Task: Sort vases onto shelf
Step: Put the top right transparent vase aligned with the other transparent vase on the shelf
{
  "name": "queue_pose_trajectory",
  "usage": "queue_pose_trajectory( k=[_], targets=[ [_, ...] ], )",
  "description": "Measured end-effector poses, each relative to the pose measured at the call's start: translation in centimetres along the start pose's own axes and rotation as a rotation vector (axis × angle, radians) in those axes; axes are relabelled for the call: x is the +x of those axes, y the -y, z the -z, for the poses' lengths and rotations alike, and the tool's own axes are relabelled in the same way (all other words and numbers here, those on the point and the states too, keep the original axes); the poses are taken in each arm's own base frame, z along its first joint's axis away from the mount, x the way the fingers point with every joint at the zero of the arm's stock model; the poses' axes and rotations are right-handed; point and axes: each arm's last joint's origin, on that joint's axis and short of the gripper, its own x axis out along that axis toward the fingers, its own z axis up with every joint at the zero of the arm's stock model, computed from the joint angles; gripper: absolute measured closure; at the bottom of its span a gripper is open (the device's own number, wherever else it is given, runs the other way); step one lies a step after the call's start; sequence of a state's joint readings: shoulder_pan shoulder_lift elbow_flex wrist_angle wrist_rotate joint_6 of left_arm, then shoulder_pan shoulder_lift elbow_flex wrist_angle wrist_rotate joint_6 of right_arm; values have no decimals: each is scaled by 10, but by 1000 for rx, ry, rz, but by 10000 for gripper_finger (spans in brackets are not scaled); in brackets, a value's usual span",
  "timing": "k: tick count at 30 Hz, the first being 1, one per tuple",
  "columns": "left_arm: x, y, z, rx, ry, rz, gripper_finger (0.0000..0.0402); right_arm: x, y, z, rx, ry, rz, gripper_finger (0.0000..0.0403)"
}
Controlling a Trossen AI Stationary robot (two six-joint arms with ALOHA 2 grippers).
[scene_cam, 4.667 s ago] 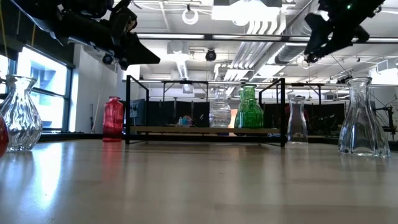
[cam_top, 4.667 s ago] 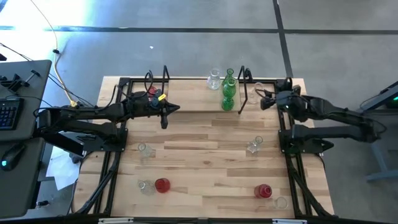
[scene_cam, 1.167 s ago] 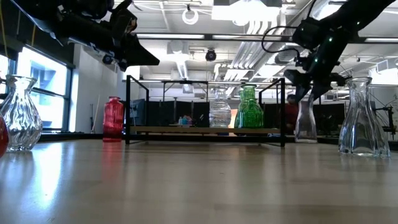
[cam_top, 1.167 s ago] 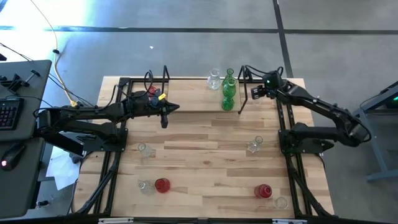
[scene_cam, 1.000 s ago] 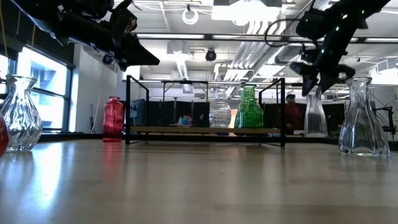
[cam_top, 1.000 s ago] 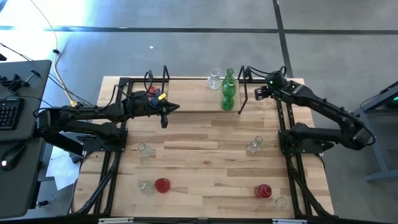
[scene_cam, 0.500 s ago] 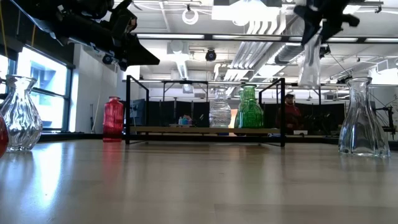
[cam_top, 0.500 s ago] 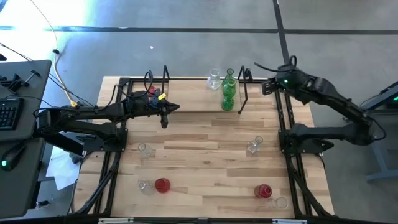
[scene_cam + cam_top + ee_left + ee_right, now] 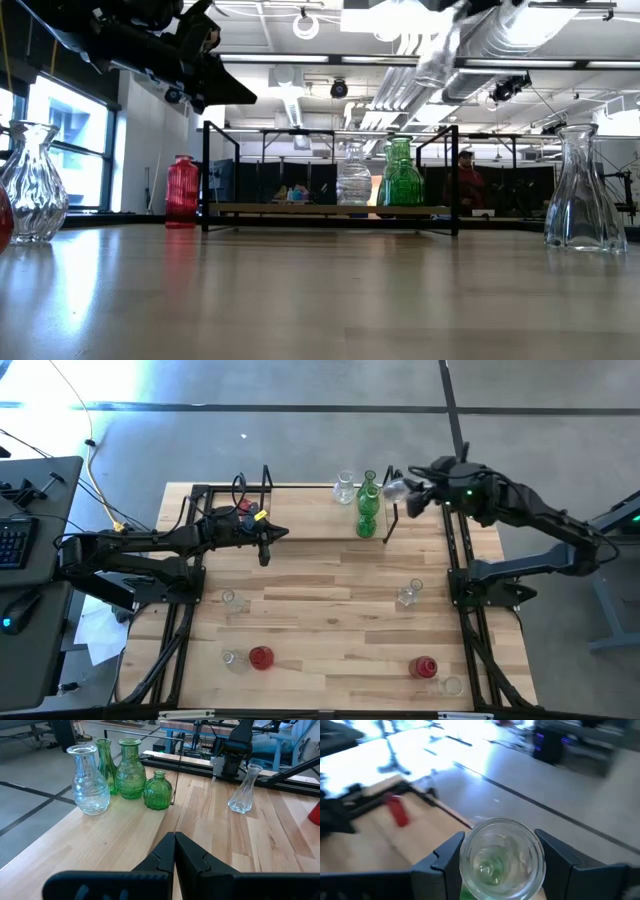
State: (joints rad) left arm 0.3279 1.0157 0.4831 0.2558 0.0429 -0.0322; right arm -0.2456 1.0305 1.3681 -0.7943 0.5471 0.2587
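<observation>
The right gripper (image 9: 412, 493) holds a clear vase (image 9: 396, 488) in the air above the right end of the shelf (image 9: 310, 510), at the far side of the table (image 9: 330, 610). Its fingers (image 9: 445, 857) pinch the vase at the neck from both sides. In the low view the vase (image 9: 437, 55) hangs tilted, high over the black wire frame (image 9: 455, 180), probably so that its bottom passes over the frame before it goes down. On the shelf already stand another clear vase (image 9: 90, 780) and green vases (image 9: 131, 775), close together near the right end, so the free place seems to be on their left. The left gripper (image 9: 264, 545) waits over the left part of the shelf, its fingers (image 9: 172, 855) pressed together. More vases (image 9: 262, 657) stand on the near part of the table.
</observation>
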Motion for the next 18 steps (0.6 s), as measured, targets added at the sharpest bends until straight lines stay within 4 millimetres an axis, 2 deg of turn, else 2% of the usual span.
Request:
queue_pose_trajectory(
  k=[4,9,18],
  targets=[
    [0,0,0,0,0,0,402,18,-22,-8,-35,50,-135,232],
    [0,0,0,0,0,0,402,54,-50,-10,-88,58,-272,232],
    [0,0,0,-8,0,0,402,128,-78,-8,-179,-140,-268,232]
  ],
)
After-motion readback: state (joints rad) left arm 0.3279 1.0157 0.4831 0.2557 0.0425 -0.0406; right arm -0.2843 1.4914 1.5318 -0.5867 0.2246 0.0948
